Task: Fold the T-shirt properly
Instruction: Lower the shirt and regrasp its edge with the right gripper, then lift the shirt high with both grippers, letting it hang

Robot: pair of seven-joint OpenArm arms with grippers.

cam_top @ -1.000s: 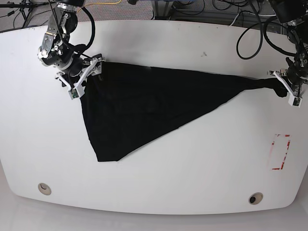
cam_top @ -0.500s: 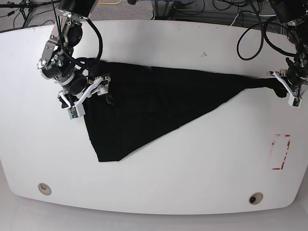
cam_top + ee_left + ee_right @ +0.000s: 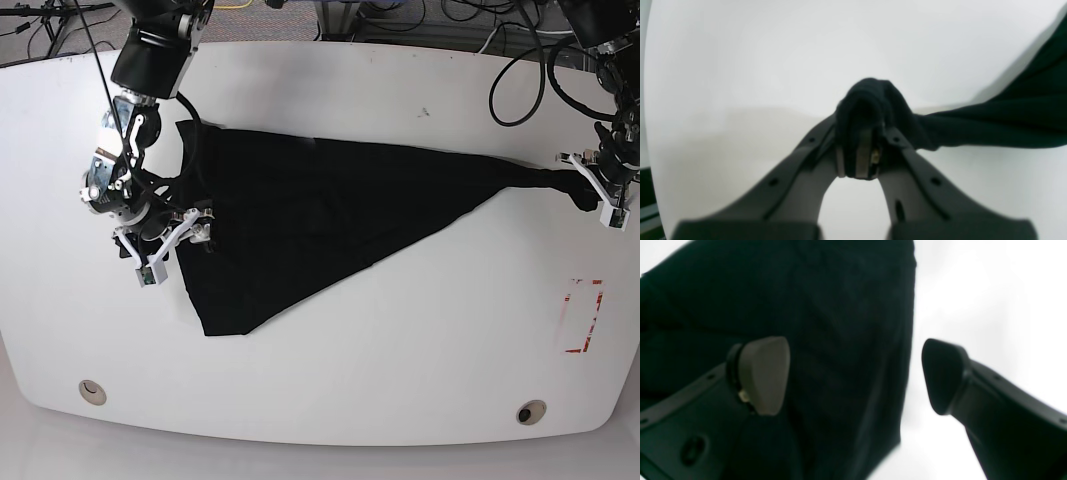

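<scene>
The black T-shirt (image 3: 320, 215) lies pulled into a long triangle across the white table (image 3: 400, 340). Its right tip is bunched into a knot in my left gripper (image 3: 603, 195), which is shut on it. The left wrist view shows that wad of T-shirt (image 3: 873, 100) pinched in the left gripper (image 3: 858, 156). My right gripper (image 3: 172, 245) hovers at the cloth's left edge, open. In the right wrist view the right gripper (image 3: 853, 376) straddles the T-shirt (image 3: 840, 306) hem, one pad (image 3: 763, 373) over cloth, the other finger over bare table, nothing pinched.
A red-outlined rectangle (image 3: 583, 315) is marked on the table at the right. Two round holes (image 3: 92, 391) (image 3: 531, 411) sit near the front edge. Black cables (image 3: 520, 90) hang over the table's back right corner.
My right gripper has come off the shirt's upper left corner, opened wide and moved toward the front along the left edge. The left gripper keeps its hold and has barely shifted.
</scene>
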